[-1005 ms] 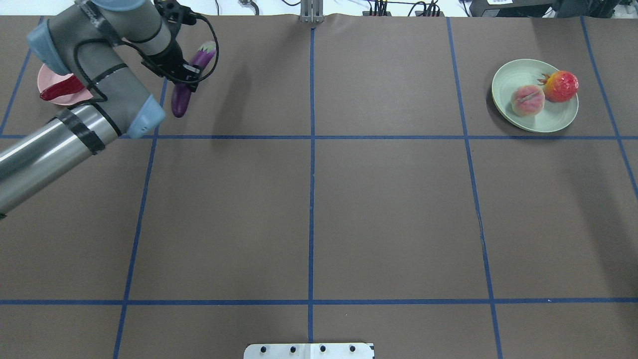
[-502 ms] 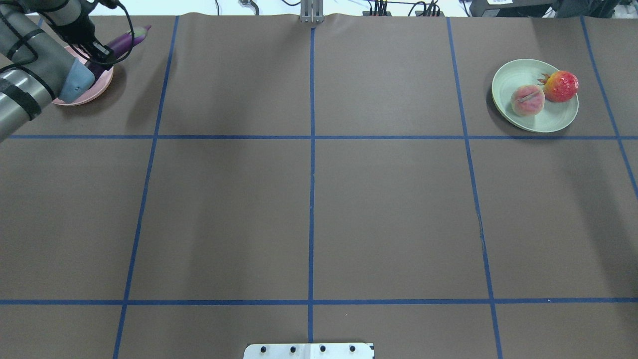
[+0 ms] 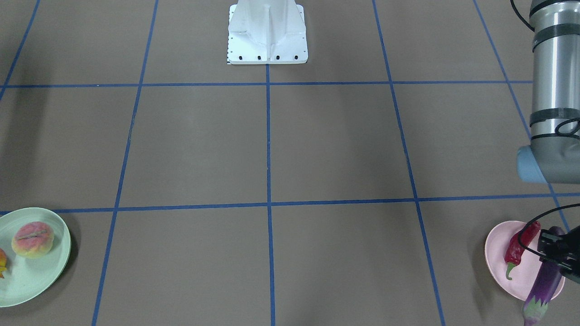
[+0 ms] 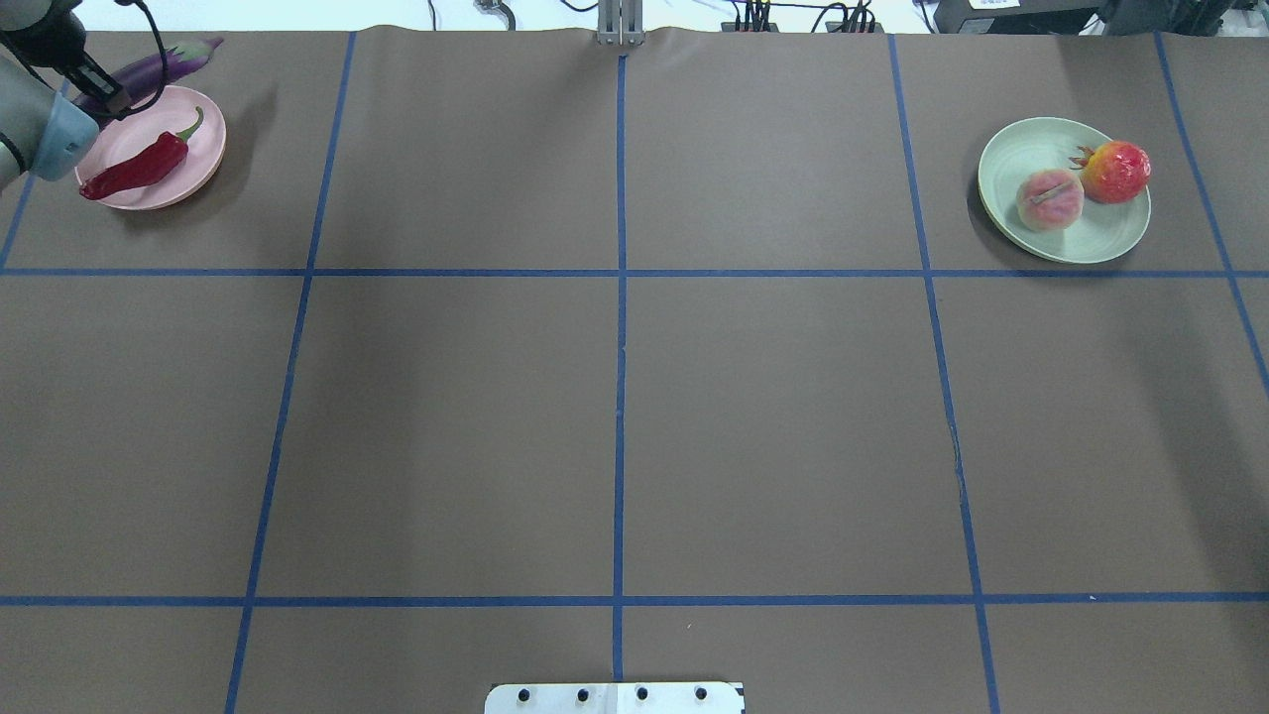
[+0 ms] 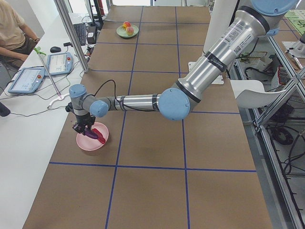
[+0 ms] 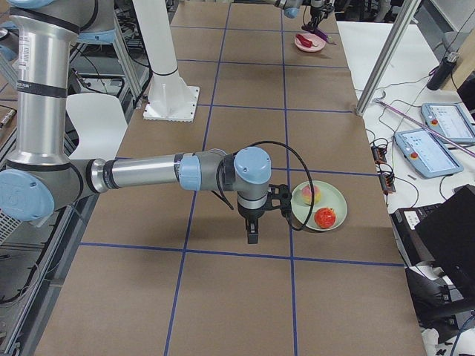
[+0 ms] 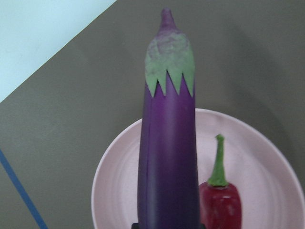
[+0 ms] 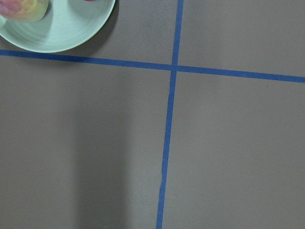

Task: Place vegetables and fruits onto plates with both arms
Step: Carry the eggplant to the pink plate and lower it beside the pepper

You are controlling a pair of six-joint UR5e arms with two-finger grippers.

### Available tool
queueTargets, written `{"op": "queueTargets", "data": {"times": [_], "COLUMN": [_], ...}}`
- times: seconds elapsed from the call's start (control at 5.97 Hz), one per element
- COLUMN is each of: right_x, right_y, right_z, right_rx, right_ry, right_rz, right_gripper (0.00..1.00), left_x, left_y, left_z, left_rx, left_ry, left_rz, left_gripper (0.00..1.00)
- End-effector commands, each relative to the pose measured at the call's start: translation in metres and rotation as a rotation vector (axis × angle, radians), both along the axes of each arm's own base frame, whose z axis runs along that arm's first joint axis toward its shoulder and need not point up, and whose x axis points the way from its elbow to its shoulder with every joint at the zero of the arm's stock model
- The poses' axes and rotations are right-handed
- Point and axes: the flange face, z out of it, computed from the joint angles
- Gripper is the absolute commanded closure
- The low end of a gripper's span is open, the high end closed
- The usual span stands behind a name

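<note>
Left tool (image 3: 556,253), clamped on eggplant (image 4: 159,63), has swung it from beside pink plate (image 4: 203,149) to over its far rim, alongside chili (image 4: 134,171). Cap overhangs tabletop (image 4: 615,397). Judged: only the release remains. Right tool (image 6: 252,236): empty; whether open or closed cannot be told.

Brown matte table cover (image 4: 753,416) ruled into rectangles by blue tape lines (image 4: 620,397), with a white bolted base block (image 3: 267,31) standing on it; alongside, a white bench (image 5: 28,133) carries two light-blue-framed tablets (image 5: 27,79), a black keyboard (image 5: 79,33) and a black mouse (image 5: 55,49), near a seated person in a tan shirt (image 5: 12,26).
</note>
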Motion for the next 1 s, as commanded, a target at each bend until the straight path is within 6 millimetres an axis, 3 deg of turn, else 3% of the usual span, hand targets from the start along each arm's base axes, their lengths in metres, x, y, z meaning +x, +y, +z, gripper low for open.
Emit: {"op": "queueTargets", "data": {"times": [0.0,0.17,0.67,0.84], "right_x": [0.000,-0.001,-0.001,-0.001], "right_y": [0.000,0.000,-0.001,-0.001], "right_z": [0.000,-0.001,-0.004,-0.004], "right_rx": [0.000,0.001,0.009,0.010], "right_ry": [0.000,-0.008,-0.008,-0.007], "right_rz": [0.000,0.000,0.000,-0.001], "right_gripper": [0.00,0.00,0.00,0.00], "left_x": [-0.011,-0.002,0.000,-0.003], "left_y": [0.000,-0.002,0.002,0.012], "left_z": [0.018,0.009,-0.014,-0.021], "left_rx": [0.026,-0.002,-0.010,-0.058], "left_ry": [-0.011,0.007,0.060,0.174], "left_rz": [-0.011,-0.060,-0.112,-0.066], "left_gripper": [0.78,0.01,0.00,0.00]}}
